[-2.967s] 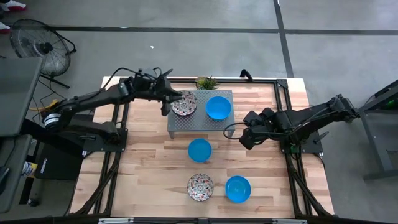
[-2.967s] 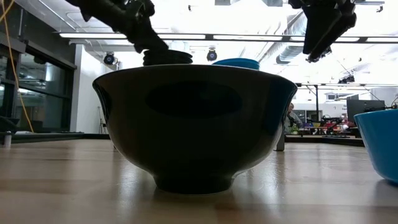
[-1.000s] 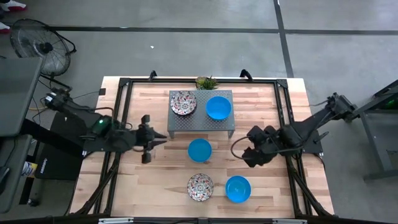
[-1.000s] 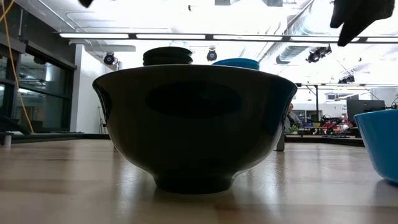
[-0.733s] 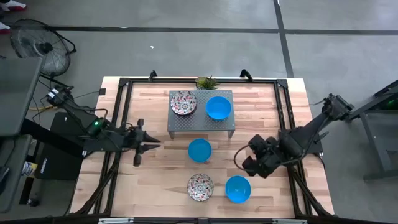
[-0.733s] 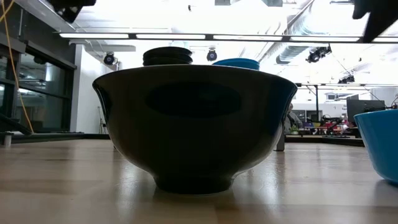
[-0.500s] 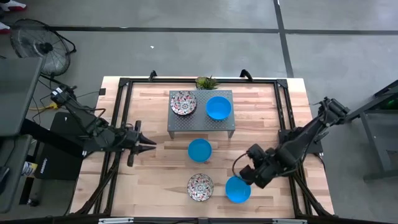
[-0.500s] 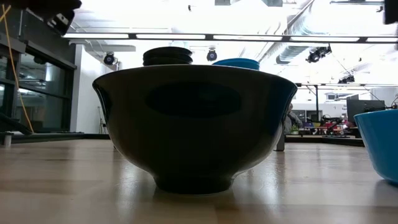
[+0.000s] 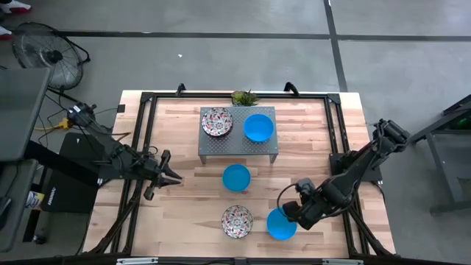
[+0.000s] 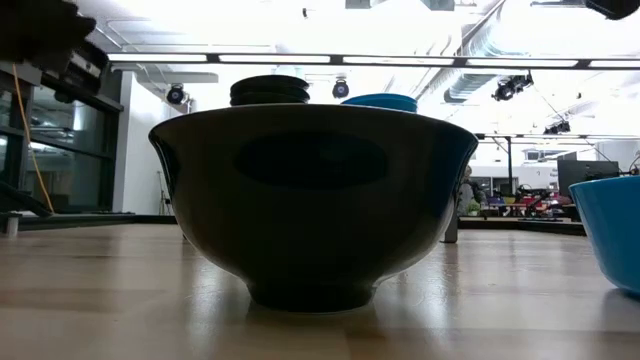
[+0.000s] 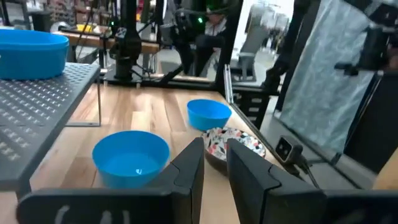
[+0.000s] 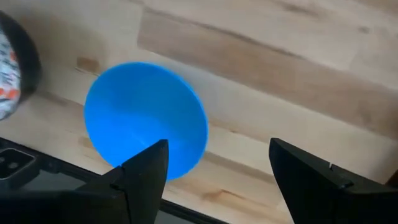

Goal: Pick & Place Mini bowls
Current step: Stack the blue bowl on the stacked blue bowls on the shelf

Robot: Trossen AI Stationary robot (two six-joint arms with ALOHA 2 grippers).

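Note:
In the high view five mini bowls show. A floral one (image 9: pixel 217 121) and a blue one (image 9: pixel 258 126) sit on a grey perforated shelf (image 9: pixel 237 145). A blue one (image 9: pixel 236 177), a floral one (image 9: pixel 237 221) and a blue one (image 9: pixel 281 224) rest on the wood. My right gripper (image 9: pixel 288 213) is open above the right rim of the near blue bowl (image 12: pixel 146 121). My left gripper (image 9: pixel 179 182) hovers left of the middle blue bowl (image 11: pixel 132 155), its fingers (image 11: pixel 189 171) close together with only a slit between them. The other bowls are in view.
Black frame rails (image 9: pixel 140 140) run along the table's left, right and far sides. A small plant (image 9: pixel 244 97) stands behind the shelf. In the low view the near floral bowl (image 10: pixel 312 200) fills the middle and hides most of the table. Bare wood lies left of the bowls.
My right gripper has travelled toward the table's near edge, from beside the shelf to over the near blue bowl. My left gripper has drawn back toward the table's near edge and a little to the left. No bowl has moved.

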